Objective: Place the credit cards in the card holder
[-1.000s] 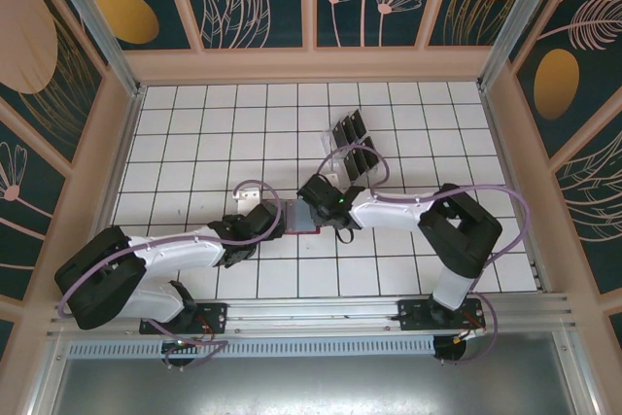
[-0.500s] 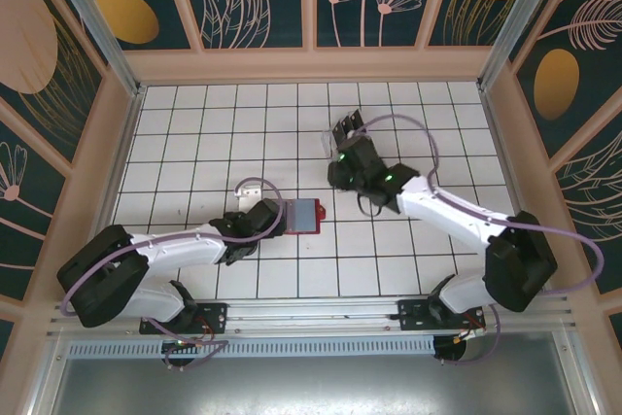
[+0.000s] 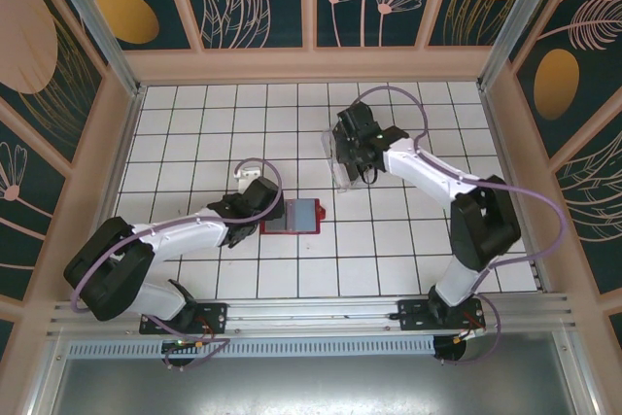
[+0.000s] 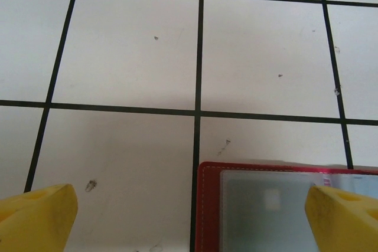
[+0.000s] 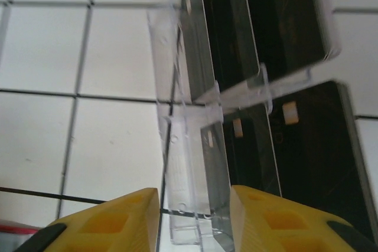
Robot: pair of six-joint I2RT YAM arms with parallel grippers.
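The red card holder (image 3: 303, 215) lies open on the tiled table, grey-blue pocket up. In the left wrist view its corner (image 4: 277, 205) sits between the wide-apart yellow fingers (image 4: 35, 219) of my left gripper (image 4: 192, 225), which is open at the wallet's left edge (image 3: 270, 211). My right gripper (image 3: 355, 148) hovers over the clear slotted rack (image 3: 338, 166). In the right wrist view several black glossy credit cards (image 5: 322, 151) stand in the rack (image 5: 177, 146). My right gripper (image 5: 195, 222) is open, and its fingers are above the rack.
White tiles with black grid lines cover the table (image 3: 194, 133). Patterned walls enclose it on three sides. The rack stands behind and to the right of the wallet. Both arms' purple cables (image 3: 258, 164) loop above the surface.
My right gripper left the wallet and swung back right to the clear rack, now over the cards. My left gripper stayed at the wallet's left edge, shifting slightly.
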